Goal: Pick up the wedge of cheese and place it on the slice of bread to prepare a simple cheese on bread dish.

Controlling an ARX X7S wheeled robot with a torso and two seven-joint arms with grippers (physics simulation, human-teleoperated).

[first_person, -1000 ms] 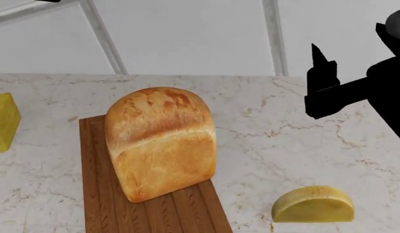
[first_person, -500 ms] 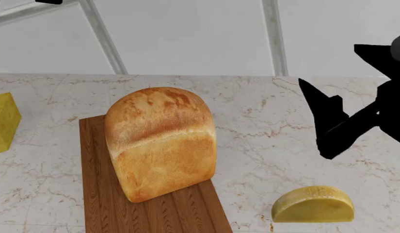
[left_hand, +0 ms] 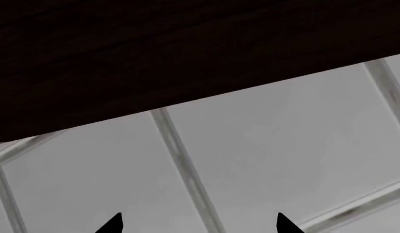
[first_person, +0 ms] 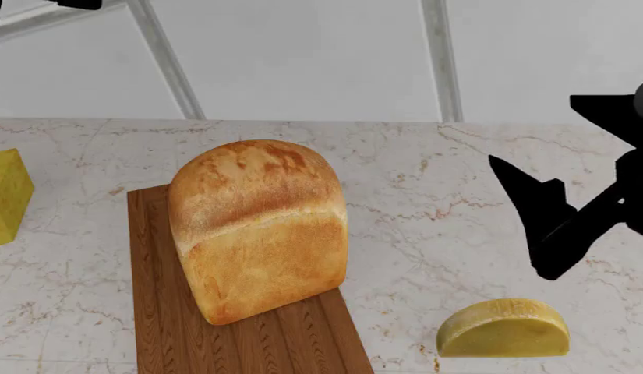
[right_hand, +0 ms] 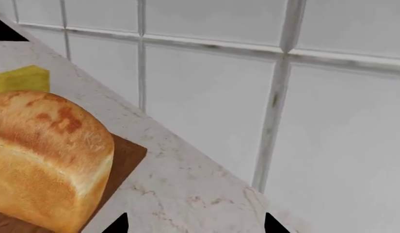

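The wedge of cheese point(first_person: 503, 329), a pale yellow half-disc, lies on the marble counter at the front right. The slice of bread point(first_person: 259, 226), a golden-brown loaf, stands on a wooden cutting board point(first_person: 238, 335); it also shows in the right wrist view point(right_hand: 44, 155). My right gripper point(first_person: 524, 214) hangs open and empty above the counter, behind and above the wedge, apart from it. In its own view the right gripper point(right_hand: 196, 225) has its two tips wide apart over bare counter. My left gripper point(left_hand: 200, 225) is open and empty, facing the tiled wall.
A brighter yellow blocky cheese chunk point(first_person: 7, 195) sits at the counter's left edge and shows in the right wrist view point(right_hand: 22, 78). A grey tiled wall point(first_person: 300, 54) rises behind the counter. A dark surface point(left_hand: 154, 48) fills the upper left wrist view.
My right gripper has come down and tilted, moving right and closer to the wedge of cheese. The loaf, the board and both cheeses have not moved.
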